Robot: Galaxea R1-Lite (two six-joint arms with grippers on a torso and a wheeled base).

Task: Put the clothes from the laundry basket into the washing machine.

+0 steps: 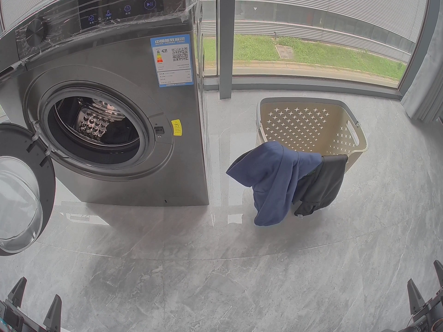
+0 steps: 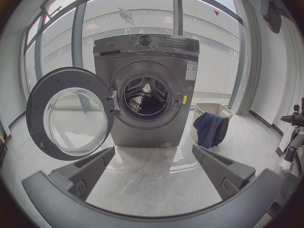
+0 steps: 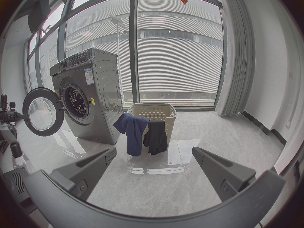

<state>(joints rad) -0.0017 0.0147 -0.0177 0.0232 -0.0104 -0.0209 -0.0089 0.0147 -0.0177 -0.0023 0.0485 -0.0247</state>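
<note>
Clothes (image 1: 295,180) hang well apart from both end effectors, out on the far side of the floor (image 1: 230,277). Nearest, the left end effector (image 1: 36,300) sits low at the lower left corner of the head view, its two fingers spread and holding nothing. The right end effector (image 1: 424,277) sits at the lower right corner, likewise released and empty. Grey marbled floor lies between them and everything else.

Farther on, to the right, a blue top (image 1: 272,180) drapes over the near rim of the beige laundry basket (image 1: 300,125), most of it hanging down the outside wall towards the floor. A black garment (image 1: 323,185) hangs over the same rim just beside it, on the robot's right, touching the blue one. The basket stands upright on the floor, its star-pierced inner wall showing.

To the left of the basket stands the grey front-loading washing machine (image 1: 180,130). Its round door (image 1: 20,199) is swung fully open to the left, and the steel drum (image 1: 94,121) shows through the opening; something dark lies low inside, but I cannot tell what.

Behind both runs a tall window (image 1: 323,24), with a grey curtain (image 1: 427,88) at its right end.
</note>
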